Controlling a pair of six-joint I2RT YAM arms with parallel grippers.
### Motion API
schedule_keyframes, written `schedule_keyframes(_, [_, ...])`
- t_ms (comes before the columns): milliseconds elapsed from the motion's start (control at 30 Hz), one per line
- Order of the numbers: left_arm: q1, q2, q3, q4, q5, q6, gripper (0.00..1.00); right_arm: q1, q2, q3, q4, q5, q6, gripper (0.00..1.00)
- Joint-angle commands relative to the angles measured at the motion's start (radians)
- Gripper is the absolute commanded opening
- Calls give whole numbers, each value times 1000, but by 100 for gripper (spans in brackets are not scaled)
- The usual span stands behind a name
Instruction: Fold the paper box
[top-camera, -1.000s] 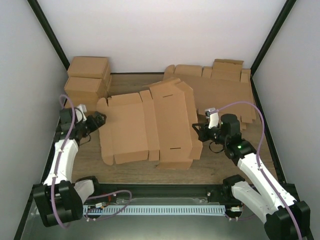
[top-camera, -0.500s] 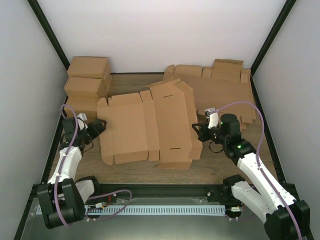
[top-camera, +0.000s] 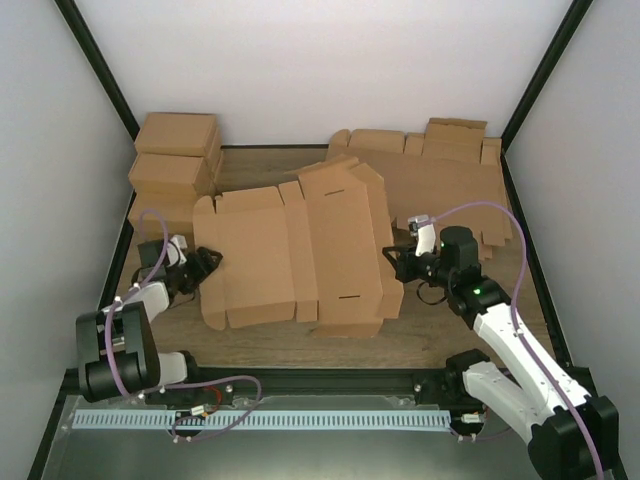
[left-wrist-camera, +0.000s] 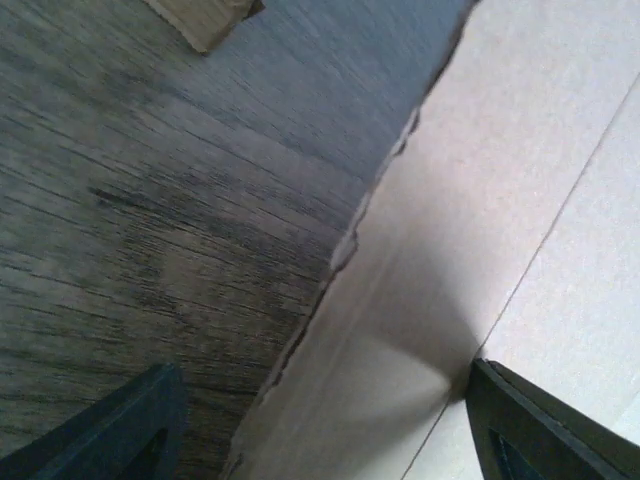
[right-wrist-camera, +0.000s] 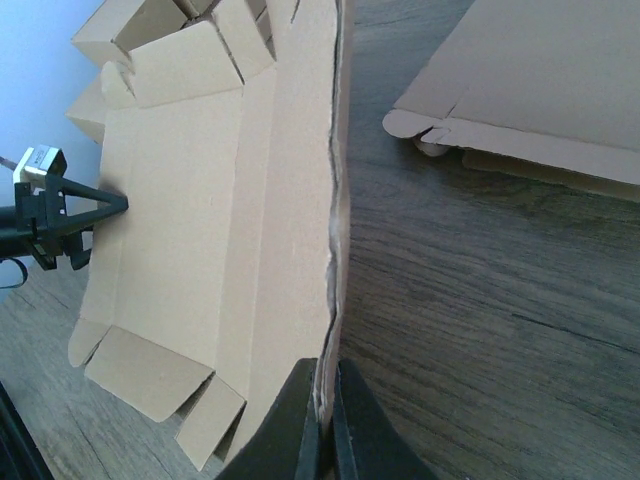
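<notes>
Nearby, back left: a stack of closed brown cartons (top-camera: 176, 158) stands in the far left corner of the worktop (top-camera: 440, 335), close beside the paper box (top-camera: 300, 250).
Nearby, back right: a sheaf of flat cardboard blanks (top-camera: 450, 185) lies just behind the box's right half; whether the two touch cannot be told.
In the way: nothing lies on top of the box; only the two arms reach its side edges.
Box position: it lies in the middle of the worktop, between the two arms.
Box heading: it spreads slightly wider left to right than front to back. Its crease lines run front to back, tipped a little off square.
Box look: plain brown and unfolded. There are several creased panels, rounded flaps along the left edge, notched tabs at the far edge and two short slits in the right panel.
Right edge: seen edge-on from the right wrist, it seems raised well off the wood.
Left fingers (left-wrist-camera: 130, 430): spread wide apart and low at the box's left edge, one over bare wood and the other over cardboard.
Right fingers (right-wrist-camera: 285, 435): pressed together on the box's right edge.
</notes>
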Motion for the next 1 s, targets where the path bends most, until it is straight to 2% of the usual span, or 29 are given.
schedule_keyframes(0, [-3,-7,2,73,83,24,71,4,9,23,33,-21,4,1])
schedule_keyframes(167, [-30,-95,17,27,109,33,45,5,16,19,37,-12,6,1])
schedule_keyframes(267, [-45,-168,32,-43,90,57,26,5,27,17,39,-4,6,1])
schedule_keyframes(400, [-73,-268,43,-82,85,44,10,3,61,16,47,9,10,1])
schedule_keyframes(600, [-128,-367,130,-210,13,95,4,5,114,25,51,47,26,2])
schedule_keyframes(800, [-211,-441,225,-279,-13,147,4,3,145,12,59,82,39,3])
schedule_keyframes(967, [-301,-442,291,-324,-20,176,4,3,166,-13,85,98,42,3])
